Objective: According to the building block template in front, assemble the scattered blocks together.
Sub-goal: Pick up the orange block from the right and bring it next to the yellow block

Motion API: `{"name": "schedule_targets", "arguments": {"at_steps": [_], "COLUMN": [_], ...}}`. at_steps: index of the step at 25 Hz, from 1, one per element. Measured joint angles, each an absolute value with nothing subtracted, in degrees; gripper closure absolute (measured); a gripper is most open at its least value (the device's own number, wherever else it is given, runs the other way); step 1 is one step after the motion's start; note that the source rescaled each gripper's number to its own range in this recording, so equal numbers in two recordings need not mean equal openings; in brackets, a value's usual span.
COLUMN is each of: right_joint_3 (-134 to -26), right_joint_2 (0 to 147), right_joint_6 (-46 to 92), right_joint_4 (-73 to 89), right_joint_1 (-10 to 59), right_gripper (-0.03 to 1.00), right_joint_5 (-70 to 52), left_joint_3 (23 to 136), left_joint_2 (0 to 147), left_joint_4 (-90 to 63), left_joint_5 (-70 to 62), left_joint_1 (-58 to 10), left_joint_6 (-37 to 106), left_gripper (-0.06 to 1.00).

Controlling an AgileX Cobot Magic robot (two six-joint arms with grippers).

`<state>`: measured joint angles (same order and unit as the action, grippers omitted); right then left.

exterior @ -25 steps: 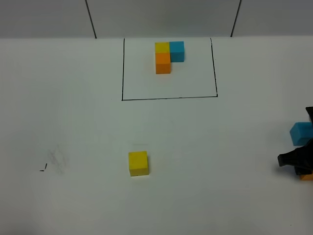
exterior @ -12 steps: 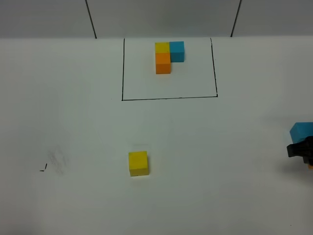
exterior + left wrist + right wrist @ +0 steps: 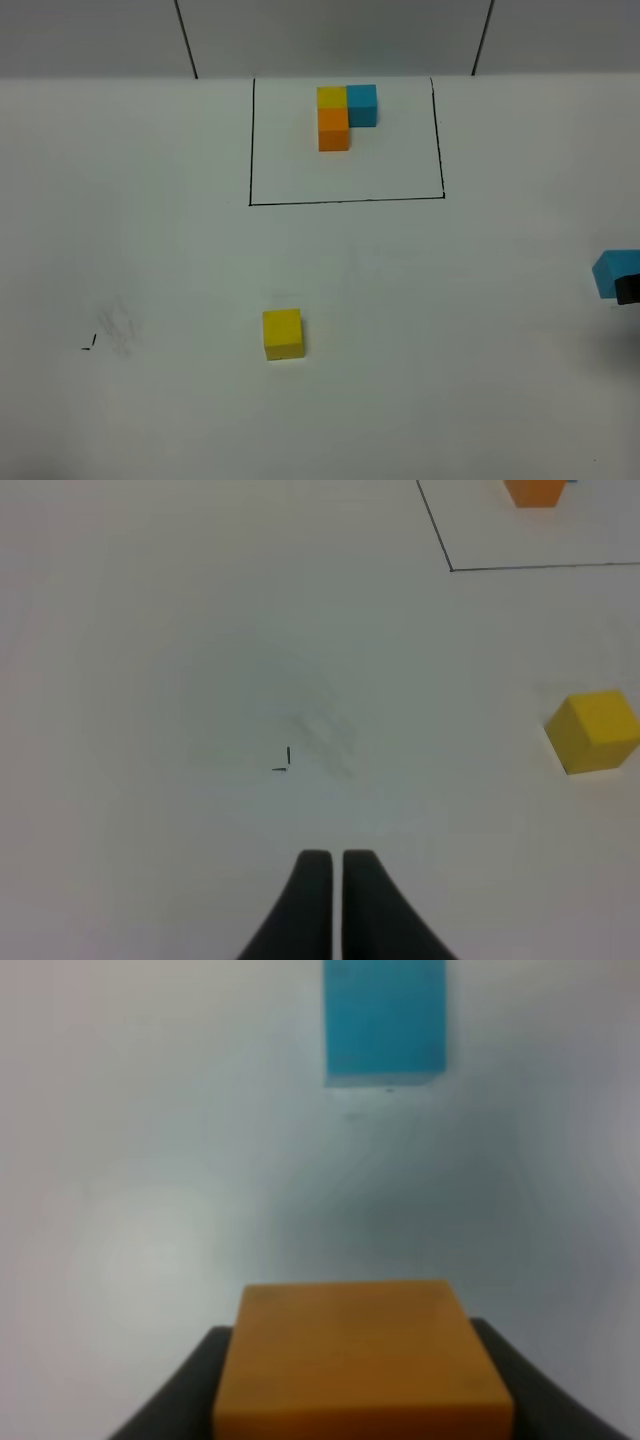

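The white worktop (image 3: pixel 150 250) carries the building block template (image 3: pixel 340 115) inside a black rectangle outline (image 3: pixel 345 201), a loose yellow cube (image 3: pixel 283 333) well apart, a light blue cube (image 3: pixel 612 272) at the right edge, and a small black mark (image 3: pixel 90 344) far left.

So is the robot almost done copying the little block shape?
Not nearly. Done: nothing, no loose blocks are joined yet. In hand: the right pincer grips the orange cube. Left to do: the yellow cube and blue cube sit far apart, and all three must be put together to match the template. The left pincer is shut and empty.
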<state>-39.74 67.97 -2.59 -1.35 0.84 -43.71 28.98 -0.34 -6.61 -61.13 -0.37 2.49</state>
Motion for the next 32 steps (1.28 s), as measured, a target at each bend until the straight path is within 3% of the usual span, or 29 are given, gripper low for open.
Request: {"name": "schedule_targets", "arguments": {"at_steps": [21, 32], "right_joint_3": [-40.11, -40.11], "right_joint_2": [65.91, 65.91], "right_joint_6": [3.58, -11.45], "right_joint_4": [11.92, 4.32], "right_joint_1": [1.11, 17.51], "right_gripper": [0.44, 0.44], "right_joint_5": [-49.33, -45.77], "left_joint_3": [28.98, 28.98], "left_joint_2": [-0.34, -0.34], "left_joint_4": [-6.61, -6.61], "left_joint_5": [-61.13, -61.13], "left_joint_1": [-0.37, -0.37], "left_joint_6": [2.49, 2.49], "left_gripper": [0.94, 0.94]}}
